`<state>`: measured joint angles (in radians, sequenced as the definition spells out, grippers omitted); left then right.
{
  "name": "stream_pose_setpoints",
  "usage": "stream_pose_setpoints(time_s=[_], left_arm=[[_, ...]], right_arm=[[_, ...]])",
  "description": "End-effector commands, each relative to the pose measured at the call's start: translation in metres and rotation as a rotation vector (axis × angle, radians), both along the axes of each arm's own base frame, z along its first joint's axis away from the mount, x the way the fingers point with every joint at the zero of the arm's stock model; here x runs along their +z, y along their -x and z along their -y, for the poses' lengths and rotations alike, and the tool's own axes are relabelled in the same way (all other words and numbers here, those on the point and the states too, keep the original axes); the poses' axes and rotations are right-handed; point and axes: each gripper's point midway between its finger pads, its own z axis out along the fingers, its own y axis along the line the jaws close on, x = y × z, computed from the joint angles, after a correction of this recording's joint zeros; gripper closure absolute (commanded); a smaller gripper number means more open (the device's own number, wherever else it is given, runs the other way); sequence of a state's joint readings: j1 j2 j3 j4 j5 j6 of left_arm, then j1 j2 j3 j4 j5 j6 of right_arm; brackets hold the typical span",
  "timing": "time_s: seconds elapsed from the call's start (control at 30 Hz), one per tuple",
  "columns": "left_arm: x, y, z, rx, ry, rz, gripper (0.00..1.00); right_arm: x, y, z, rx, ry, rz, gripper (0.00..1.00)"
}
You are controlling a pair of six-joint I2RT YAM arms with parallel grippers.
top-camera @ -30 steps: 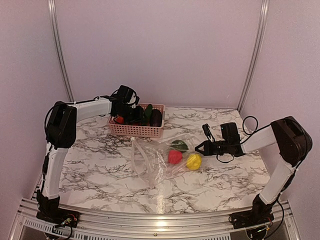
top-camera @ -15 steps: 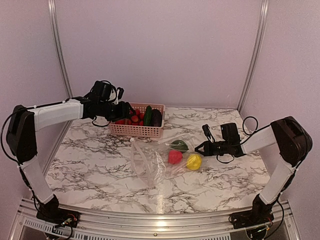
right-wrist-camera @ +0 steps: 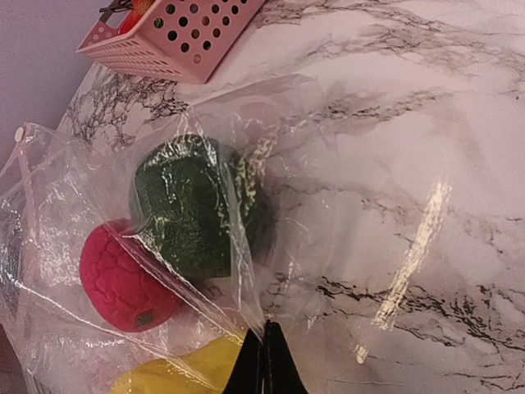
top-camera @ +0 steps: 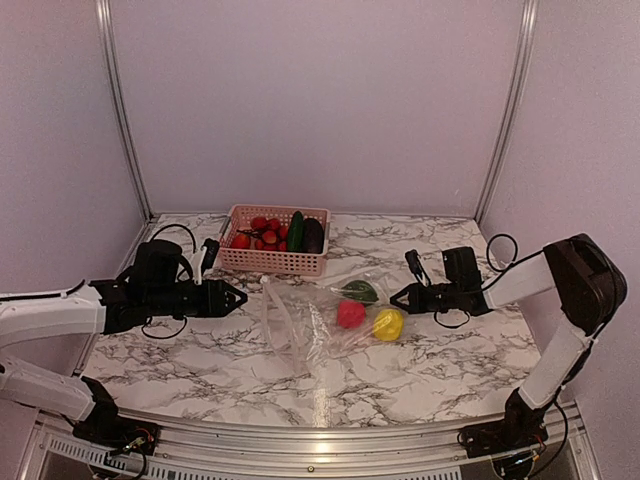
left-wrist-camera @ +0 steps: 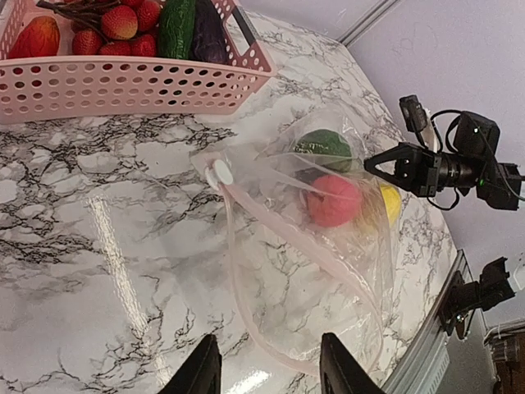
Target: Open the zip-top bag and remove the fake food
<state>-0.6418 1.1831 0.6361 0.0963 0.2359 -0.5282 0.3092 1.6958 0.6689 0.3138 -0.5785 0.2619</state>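
Black fingertips point(right-wrist-camera: 253, 373) of the right gripper point(top-camera: 398, 297) are seen pressed together, and a fold of clear film from the zip-top bag point(top-camera: 305, 330) is pinched between them at the bag's right edge. Just left of that pinch, three pieces of fake food point(top-camera: 350, 314) are enclosed in the bag. A yellow piece point(right-wrist-camera: 184, 373) is found nearest the fingertips, a red piece point(right-wrist-camera: 123, 279) beside it on the left, and a green piece point(right-wrist-camera: 193, 205) on the far side of both. The bag is laid crumpled on the marble table point(top-camera: 200, 370), near its middle, with the zip strip point(left-wrist-camera: 246, 215) and the white slider point(left-wrist-camera: 219, 172) turned to the left.

The fingers point(left-wrist-camera: 201, 373) of the left gripper point(top-camera: 236, 297) are held apart, and nothing is gripped between them. They are pointed toward the bag's left end and are kept apart from it.

A pink slotted basket point(top-camera: 275, 262) is set toward the far edge of the table, just beyond the bag. Red strawberries point(left-wrist-camera: 123, 20), a green cucumber point(left-wrist-camera: 176, 29) and a dark purple eggplant point(left-wrist-camera: 212, 33) are held in it.
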Motion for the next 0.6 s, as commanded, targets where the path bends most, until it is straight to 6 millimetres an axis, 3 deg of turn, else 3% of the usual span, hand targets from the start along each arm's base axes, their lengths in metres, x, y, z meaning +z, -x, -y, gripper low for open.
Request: stream_pose_setpoints(time_s=[0.0,0.2,0.57], left_arm=[[-0.012,0.017,0.014,-0.038,0.066,-0.014,0.62],[-0.031,0.018,0.05,-0.1,0.141,-0.045,0.68],[-0.074,-0.014,0.12,-0.198,0.159,-0.102,0.71]], right_arm=[[0.005,0.002,0.002,-0.006,-0.016,-0.005,1.0],[0.003,0.003,-0.004,0.009,-0.018,-0.017,1.0],[-0.007,0.011,-0.034,0.096,-0.012,-0.048,1.0]])
